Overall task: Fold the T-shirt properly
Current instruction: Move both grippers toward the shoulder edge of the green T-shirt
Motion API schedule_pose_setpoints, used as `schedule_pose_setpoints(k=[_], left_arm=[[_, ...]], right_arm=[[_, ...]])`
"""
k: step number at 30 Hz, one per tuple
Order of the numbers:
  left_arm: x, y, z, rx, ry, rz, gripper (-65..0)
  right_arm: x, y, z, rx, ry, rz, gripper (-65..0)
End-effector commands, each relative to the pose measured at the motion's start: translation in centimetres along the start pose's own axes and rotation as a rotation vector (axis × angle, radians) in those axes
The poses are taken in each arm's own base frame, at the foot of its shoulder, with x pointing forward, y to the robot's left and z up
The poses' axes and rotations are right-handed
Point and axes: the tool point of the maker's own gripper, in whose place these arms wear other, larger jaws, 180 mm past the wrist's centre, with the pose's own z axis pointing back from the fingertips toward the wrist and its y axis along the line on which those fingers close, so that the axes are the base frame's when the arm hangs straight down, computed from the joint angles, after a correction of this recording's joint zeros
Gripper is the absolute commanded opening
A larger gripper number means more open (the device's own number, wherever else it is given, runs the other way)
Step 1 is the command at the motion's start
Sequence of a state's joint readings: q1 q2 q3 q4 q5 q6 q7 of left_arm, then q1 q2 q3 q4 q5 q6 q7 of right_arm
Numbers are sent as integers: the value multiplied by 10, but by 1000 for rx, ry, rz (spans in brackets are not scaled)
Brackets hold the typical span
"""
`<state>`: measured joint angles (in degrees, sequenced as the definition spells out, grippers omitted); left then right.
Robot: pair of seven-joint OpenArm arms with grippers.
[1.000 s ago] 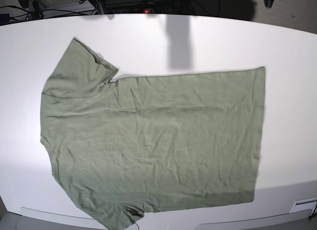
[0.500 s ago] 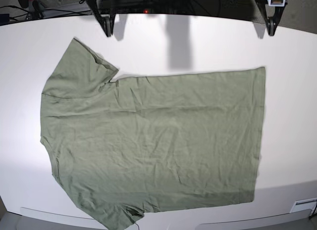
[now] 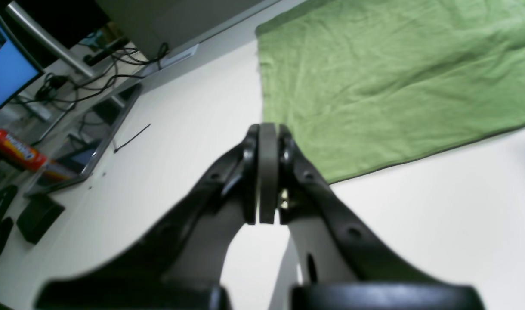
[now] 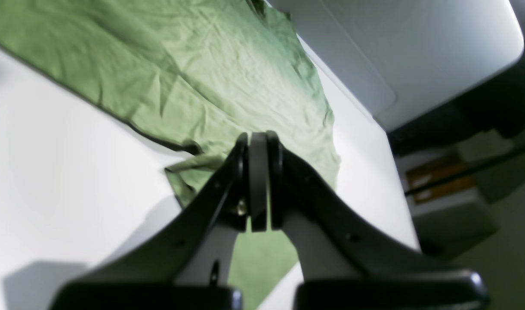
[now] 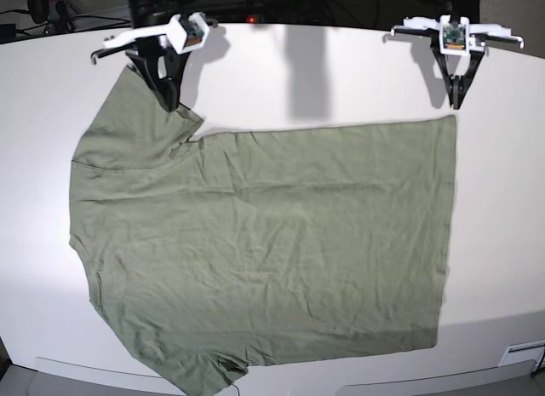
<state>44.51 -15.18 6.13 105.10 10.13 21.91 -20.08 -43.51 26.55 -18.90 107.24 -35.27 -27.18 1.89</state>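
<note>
Both pincers are closed on nothing, pads pressed flat together: the left pincer (image 5: pixel 456 103) hangs just above the far hem corner of the T-shirt (image 5: pixel 264 243), and the right pincer (image 5: pixel 170 102) hangs over the edge of the far sleeve (image 5: pixel 140 115). Whether either tip touches the cloth cannot be told. The sage-green T-shirt lies spread flat and lightly wrinkled across the middle of the white surface (image 5: pixel 358 72), neck end toward the right arm's side and straight hem toward the left arm's side, with its near sleeve reaching the surface's front edge. In the left wrist view the hem corner sits just beyond the closed pads; in the right wrist view the sleeve lies under and beyond them. Beyond the surface, the left wrist view shows a lit blue monitor (image 3: pixel 4 73), tangled black cables (image 3: pixel 94 82), and a red tube (image 3: pixel 17 150) with yellow lettering too blurred to read. A thin black cable tie (image 3: pixel 131 138) lies on the surface near that edge.
</note>
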Motion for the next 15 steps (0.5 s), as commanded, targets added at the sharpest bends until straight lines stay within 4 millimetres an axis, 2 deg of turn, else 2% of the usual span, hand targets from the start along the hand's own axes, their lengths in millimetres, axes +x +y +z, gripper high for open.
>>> schedule_pose_setpoints(k=[1, 5, 9, 13, 15], left_arm=[[11, 4, -3, 11, -47, -12, -650], [20, 7, -17, 31, -84, -5, -650], [33, 11, -33, 53, -139, 0, -650], [38, 13, -39, 62, -160, 2, -650], [39, 12, -41, 54, -166, 1, -573]], right_arm=[[4, -10, -1, -18, -31, 27, -650], [-11, -16, -2, 0, 12, 75, -650], [-11, -15, -1, -3, 16, 70, -650], [-8, -15, 2, -57, 45, 14, -650], [-6, -12, 2, -70, 60, -15, -640]])
